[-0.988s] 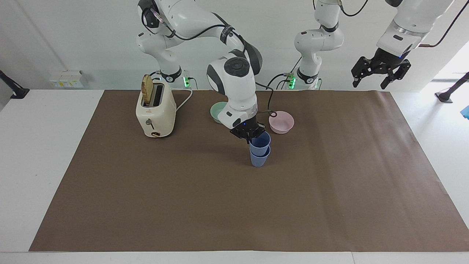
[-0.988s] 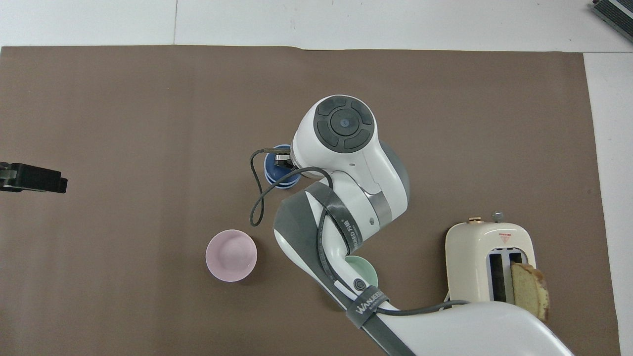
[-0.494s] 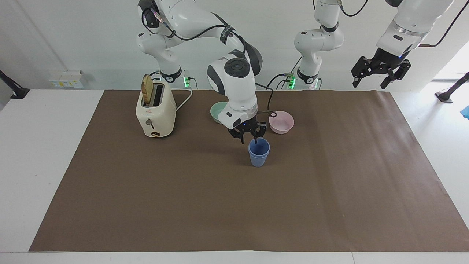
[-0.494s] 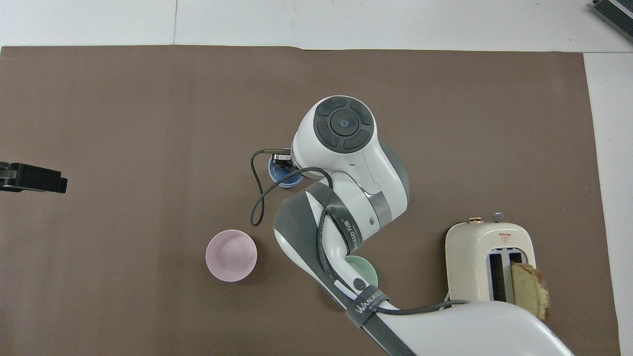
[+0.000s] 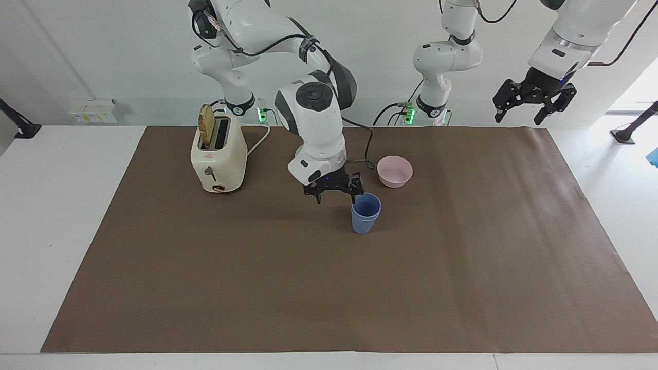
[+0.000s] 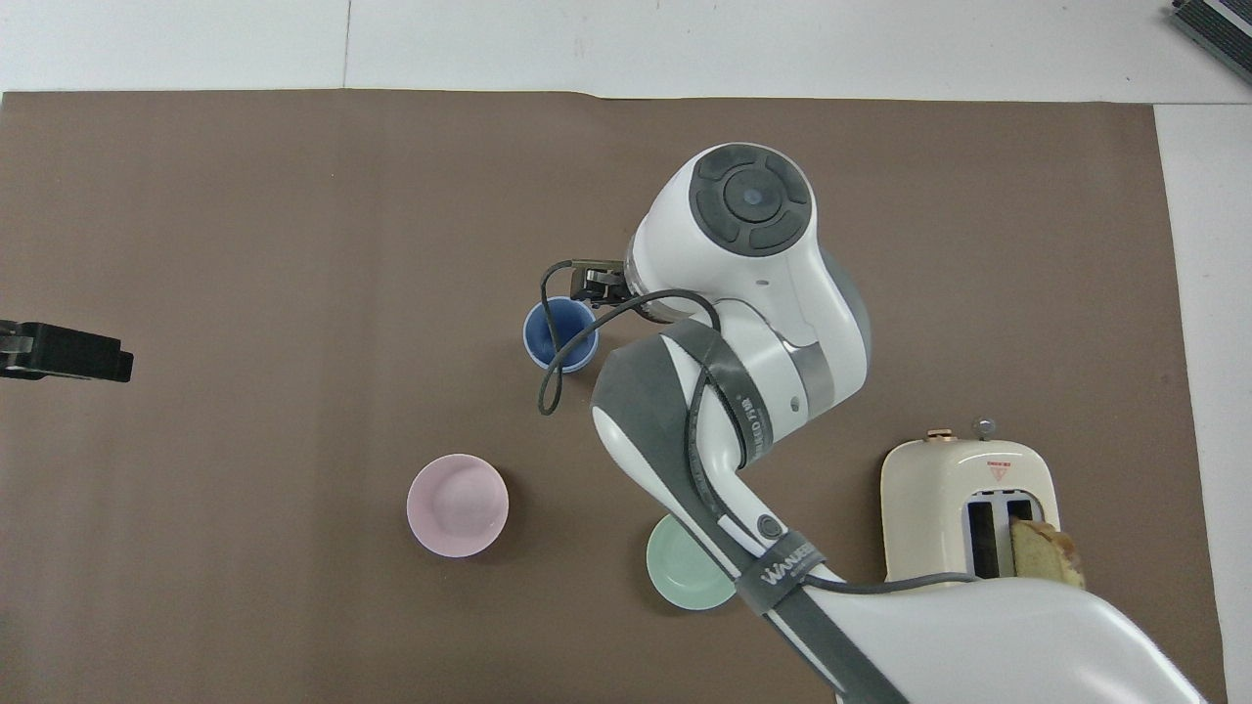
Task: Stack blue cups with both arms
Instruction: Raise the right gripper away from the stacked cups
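Blue cups [image 5: 365, 213] [image 6: 559, 334] are nested into one upright stack on the brown mat [image 5: 329, 288], centre of the facing frame, just left of centre in the overhead frame. Right tool [image 5: 333, 187] sits at the stack's upper-left edge in the facing frame, fingers spread, released, gripping nothing; it is low beside the cup rim, contact unclear. In the overhead frame only part of that tool [image 6: 599, 284] shows past the wrist, at the upper right of the cups. Left tool [image 5: 534, 100] waits raised at upper right of the facing frame, fingers apart, empty; in the overhead frame it shows at the left edge [image 6: 64, 350]. Pink bowl [image 5: 395, 171] [image 6: 457, 505] stands upper right of the stack in the facing frame. Green bowl [image 6: 690, 575] shows only overhead, lower centre. Toaster [image 5: 218, 155] [image 6: 966, 508] with bread [image 5: 207, 126] is mid-left in the facing frame. White counter [image 5: 51, 216] shows around the mat.
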Available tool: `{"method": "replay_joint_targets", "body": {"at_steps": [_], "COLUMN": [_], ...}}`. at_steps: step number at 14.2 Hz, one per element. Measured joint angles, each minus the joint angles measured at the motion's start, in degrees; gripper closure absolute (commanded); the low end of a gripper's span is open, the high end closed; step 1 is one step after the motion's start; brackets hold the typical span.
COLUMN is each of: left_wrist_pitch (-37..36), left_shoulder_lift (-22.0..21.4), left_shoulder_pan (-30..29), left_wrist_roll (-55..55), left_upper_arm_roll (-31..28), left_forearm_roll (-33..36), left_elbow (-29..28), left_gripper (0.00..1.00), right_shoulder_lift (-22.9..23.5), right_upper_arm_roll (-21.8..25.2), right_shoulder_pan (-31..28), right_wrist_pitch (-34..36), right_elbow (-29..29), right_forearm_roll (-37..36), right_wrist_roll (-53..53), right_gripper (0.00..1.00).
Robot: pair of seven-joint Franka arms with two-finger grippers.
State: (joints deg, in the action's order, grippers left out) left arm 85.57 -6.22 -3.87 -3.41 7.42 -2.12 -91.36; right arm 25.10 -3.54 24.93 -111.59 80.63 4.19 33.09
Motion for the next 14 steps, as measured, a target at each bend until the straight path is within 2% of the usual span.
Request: {"method": "replay_joint_targets", "body": {"at_steps": [4,8,10,14], "left_wrist_pitch": [0.00,0.00,0.00,0.00], "left_shoulder_lift": [0.00,0.00,0.00,0.00], "left_shoulder_pan": [0.00,0.00,0.00,0.00], "left_wrist_roll": [0.00,0.00,0.00,0.00], "left_upper_arm_roll": [0.00,0.00,0.00,0.00], "left_forearm_roll": [0.00,0.00,0.00,0.00], "left_elbow": [0.00,0.00,0.00,0.00], "left_gripper": [0.00,0.00,0.00,0.00], "right_shoulder_lift": [-2.57,-6.07,-8.14,-11.91], "right_upper_arm_roll": [0.64,0.99,1.76,2.24], "right_shoulder_pan": [-7.14,-13.74,-15.27,-20.24], "right_wrist_pitch": [6.29,9.27,10.66,15.77], "right_elbow": [-2.60,-2.96,-3.07,-3.19], "right_forearm_roll": [-0.07,-0.11,-1.69,-6.12], "right_wrist_roll": [-8.78,-16.19,-17.39,-26.82], "right_gripper": [0.00,0.00,0.00,0.00]}}
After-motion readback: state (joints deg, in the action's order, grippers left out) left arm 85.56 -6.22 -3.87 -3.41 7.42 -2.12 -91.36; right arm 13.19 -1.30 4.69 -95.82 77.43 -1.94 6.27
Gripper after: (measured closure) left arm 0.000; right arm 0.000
